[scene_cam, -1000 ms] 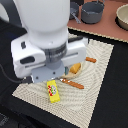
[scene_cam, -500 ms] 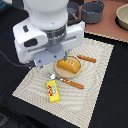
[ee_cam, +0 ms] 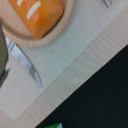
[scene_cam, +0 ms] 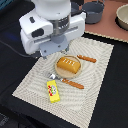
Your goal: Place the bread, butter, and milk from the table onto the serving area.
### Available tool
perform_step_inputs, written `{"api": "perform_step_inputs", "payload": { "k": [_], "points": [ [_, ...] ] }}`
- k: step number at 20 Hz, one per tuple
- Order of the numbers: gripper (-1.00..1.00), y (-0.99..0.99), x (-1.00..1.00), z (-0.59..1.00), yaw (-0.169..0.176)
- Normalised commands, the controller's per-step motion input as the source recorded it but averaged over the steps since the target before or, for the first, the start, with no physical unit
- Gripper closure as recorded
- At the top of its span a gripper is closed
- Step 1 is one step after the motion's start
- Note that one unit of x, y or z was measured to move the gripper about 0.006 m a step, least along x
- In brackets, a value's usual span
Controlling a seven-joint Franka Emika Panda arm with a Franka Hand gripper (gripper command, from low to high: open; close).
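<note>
**Resting on the plate: the loaf sits on the placemat, arm raised above it**

Sitting on the round tan plate, the bread is a golden-orange oblong loaf with pale score marks across its top. The plate lies near the middle of the serving area, a cream, finely striped placemat on the black surface. The butter, a bright yellow pack with red and green marks, lies on the placemat just beside the plate, apart from it. Orange-handled cutlery flanks the plate: one piece on the far side, another between plate and butter.

The exterior view shows the arm's white body above the placemat's far corner, grey pots on a reddish-brown board beyond the placemat, and the butter whole. The wrist view shows the loaf up close on the plate's rim, a metal blade on the striped mat, and the surface beyond the mat's edge.

The claw is wide apart.

Compared with half a second ago, the arm has drawn away from the plate, uncovering more of the mat around the loaf.
</note>
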Motion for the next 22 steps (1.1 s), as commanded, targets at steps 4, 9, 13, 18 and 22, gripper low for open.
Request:
{"api": "perform_step_inputs", "payload": {
  "k": [4,9,13,18,22],
  "points": [
    [-1.0,0.59,-0.53,-0.17,0.02],
    [-1.0,0.49,-0.56,-0.2,0.009],
    [-1.0,0.48,-0.53,-0.14,0.007],
    [-1.0,0.37,-0.41,-0.34,0.049],
    [-1.0,0.4,-0.3,-0.35,0.058]
  ]
}}
